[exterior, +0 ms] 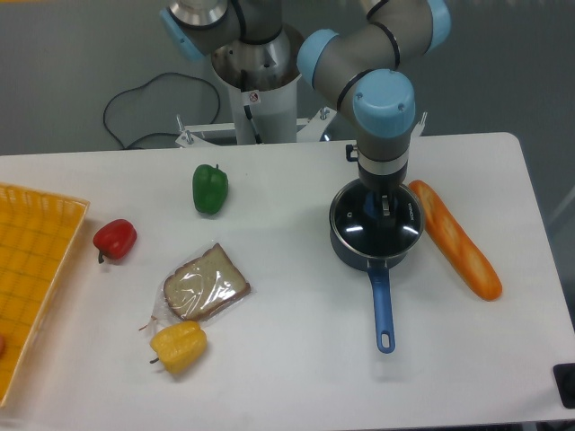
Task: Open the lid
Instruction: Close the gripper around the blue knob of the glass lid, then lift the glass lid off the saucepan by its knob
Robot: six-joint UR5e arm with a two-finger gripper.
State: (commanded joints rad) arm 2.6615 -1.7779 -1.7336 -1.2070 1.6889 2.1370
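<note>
White tabletop carries a saucepan [375,235] with the lid [359,224] on top. Directly above it, the gripper [381,206] meets the knob; whether it pinches is unclear. Grasping seems in hand; next, lift straight up.

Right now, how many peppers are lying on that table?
3. A green pepper sits near the table's back edge, a red pepper beside the yellow tray, and a yellow pepper in front of the wrapped bread.
</note>
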